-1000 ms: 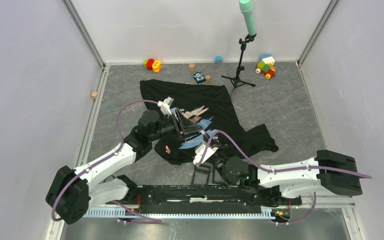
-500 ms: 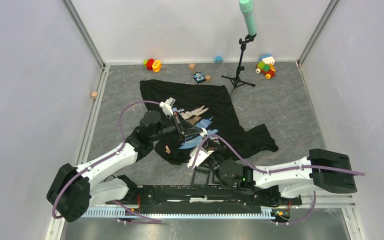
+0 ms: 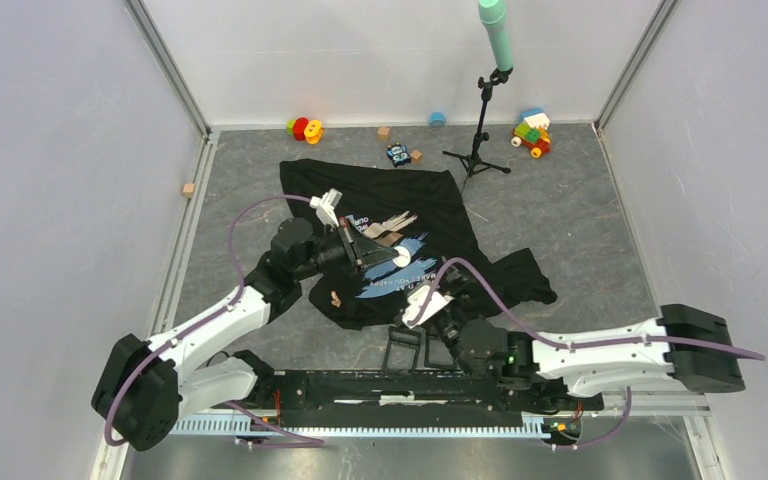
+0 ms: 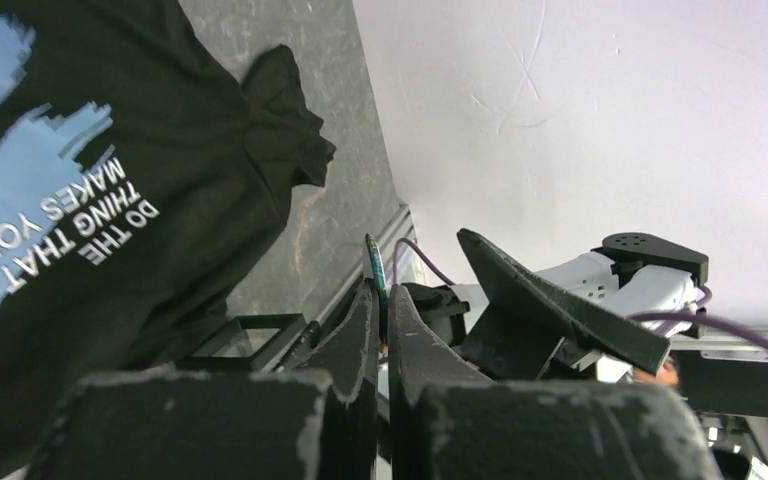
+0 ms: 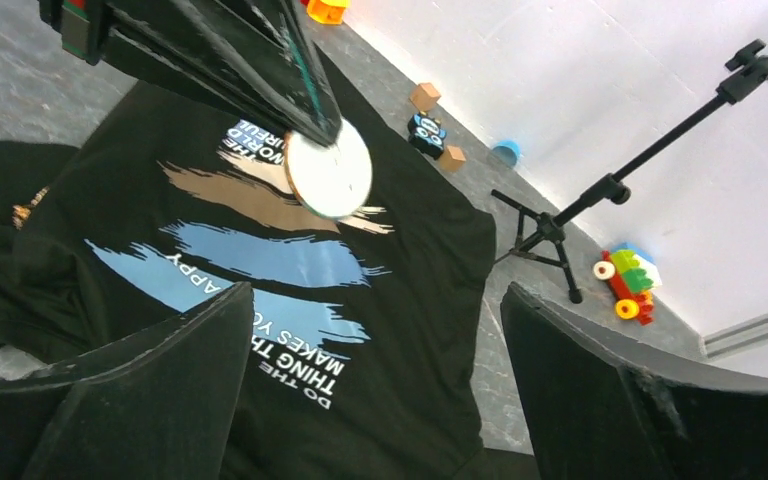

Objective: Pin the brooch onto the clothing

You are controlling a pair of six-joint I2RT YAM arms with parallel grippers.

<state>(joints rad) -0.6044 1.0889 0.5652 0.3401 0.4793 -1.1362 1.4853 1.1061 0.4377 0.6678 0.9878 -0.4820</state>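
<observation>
Black fingers of right pincer (image 5: 375, 300) spread wide, gripping nothing, at the near edge of the T-shirt (image 3: 430, 215). Just beyond, over the blue chest print, left pincer (image 4: 382, 300) clenched on the rim of a round white brooch (image 5: 330, 175). Rest of T-shirt rumpled beyond.

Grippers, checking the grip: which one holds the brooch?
The left gripper, shut on the round white brooch; the right gripper stands open and empty.
</observation>
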